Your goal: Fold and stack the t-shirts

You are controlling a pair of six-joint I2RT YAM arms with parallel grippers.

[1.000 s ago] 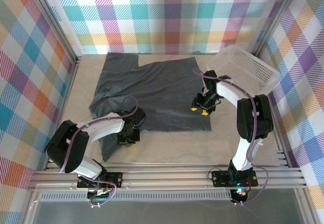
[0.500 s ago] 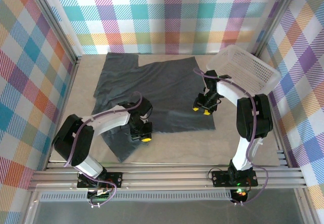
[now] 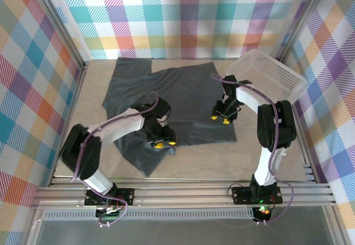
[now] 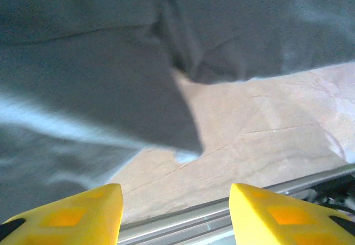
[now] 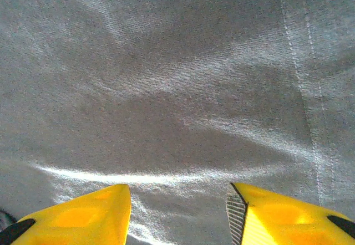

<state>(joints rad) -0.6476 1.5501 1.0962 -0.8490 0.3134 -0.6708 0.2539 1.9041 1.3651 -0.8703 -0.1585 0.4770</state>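
Slate-grey t-shirt [image 3: 186, 95] lies spread over the middle of the tabletop [image 3: 222, 162], its near-left corner rumpled and trailing toward the front edge. The left fingers [image 4: 66, 214] stand apart above that rumpled hem, bare tabletop showing between them. The right fingers [image 5: 83, 217] are apart too, over the shirt's right side. A white mesh basket [image 3: 274, 78] sits tilted at far right.
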